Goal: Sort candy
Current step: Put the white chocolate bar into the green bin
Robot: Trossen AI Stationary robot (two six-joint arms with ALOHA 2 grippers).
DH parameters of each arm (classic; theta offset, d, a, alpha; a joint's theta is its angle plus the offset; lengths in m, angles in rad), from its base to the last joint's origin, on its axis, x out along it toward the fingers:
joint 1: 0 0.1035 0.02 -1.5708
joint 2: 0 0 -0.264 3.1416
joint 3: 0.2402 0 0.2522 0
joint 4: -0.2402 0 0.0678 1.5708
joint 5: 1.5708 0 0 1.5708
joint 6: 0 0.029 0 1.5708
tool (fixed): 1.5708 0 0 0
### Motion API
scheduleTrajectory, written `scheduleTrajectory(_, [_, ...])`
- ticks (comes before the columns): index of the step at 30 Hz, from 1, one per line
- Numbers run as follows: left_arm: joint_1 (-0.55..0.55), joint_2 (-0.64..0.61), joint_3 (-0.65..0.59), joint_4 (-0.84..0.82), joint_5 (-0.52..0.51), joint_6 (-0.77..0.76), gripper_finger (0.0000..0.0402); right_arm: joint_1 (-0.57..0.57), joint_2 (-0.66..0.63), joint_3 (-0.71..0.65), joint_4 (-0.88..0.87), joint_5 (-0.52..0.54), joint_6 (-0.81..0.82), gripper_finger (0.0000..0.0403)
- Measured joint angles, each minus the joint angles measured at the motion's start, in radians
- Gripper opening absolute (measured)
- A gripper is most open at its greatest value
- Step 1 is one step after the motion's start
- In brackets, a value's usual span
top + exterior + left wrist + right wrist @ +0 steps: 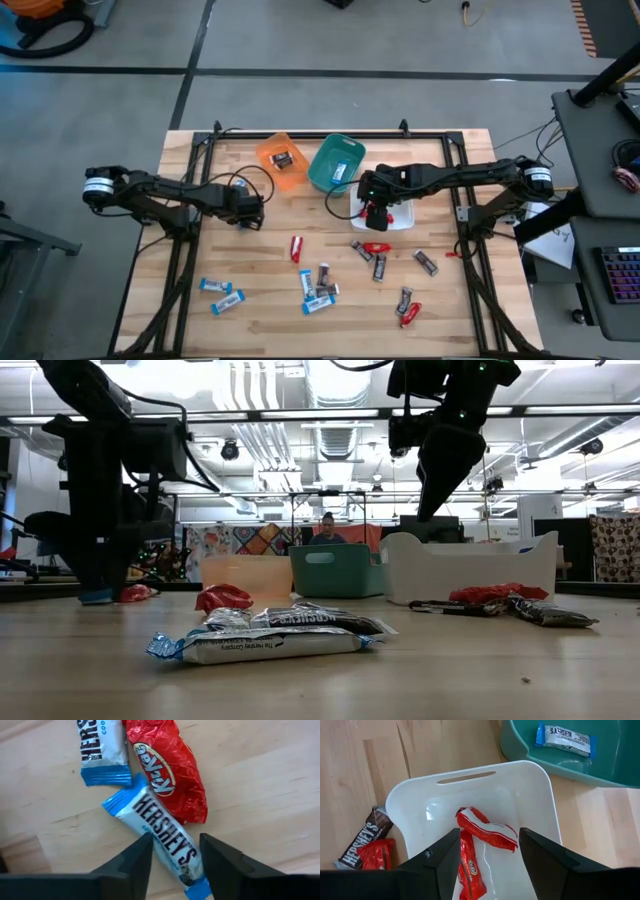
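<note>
My left gripper [175, 845] points down at the table's left middle [250, 214], open, its fingers on either side of a blue-and-white candy bar [160, 827] that lies flat on the wood. A red candy [167, 770] and a second blue-and-white bar [102, 752] lie beside it. My right gripper [487, 837] hangs open above the white bin [402, 217], which holds two red candies [487, 831]. More candy [320, 285] is scattered over the near half of the table. My left gripper has one finger [142, 855] on each long side of the blue-and-white bar [172, 847], near one end, coming from above and across it. The bar lies flat on the table. Whether the fingers touch it, I cannot tell.
The orange bin [270, 152] holds a dark bar, and the teal bin [322, 172] holds a blue-and-white bar [565, 739]. A dark bar [365, 840] and a red candy [375, 856] lie just outside the white bin. Two blue-and-white bars [220, 293] lie near the left front.
</note>
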State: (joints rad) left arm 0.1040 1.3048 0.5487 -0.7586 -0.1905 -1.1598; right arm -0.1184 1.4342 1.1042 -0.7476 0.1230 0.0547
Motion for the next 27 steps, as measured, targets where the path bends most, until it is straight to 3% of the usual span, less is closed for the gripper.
scheduleTrajectory(11, [-0.004,0.004,0.038,0.009,0.062,0.113,0.0007,0.0,0.0,0.0,0.002,0.0,-0.001,0.0194])
scheduleTrajectory(22, [-0.04,0.004,0.152,-0.001,0.121,0.441,0.0001,0.0,0.0,0.0,0.002,0.0,-0.003,0.0194])
scheduleTrajectory(27, [-0.04,0.003,0.188,-0.038,0.108,0.481,0.0004,0.0,0.0,0.0,0.001,0.0,-0.004,0.0194])
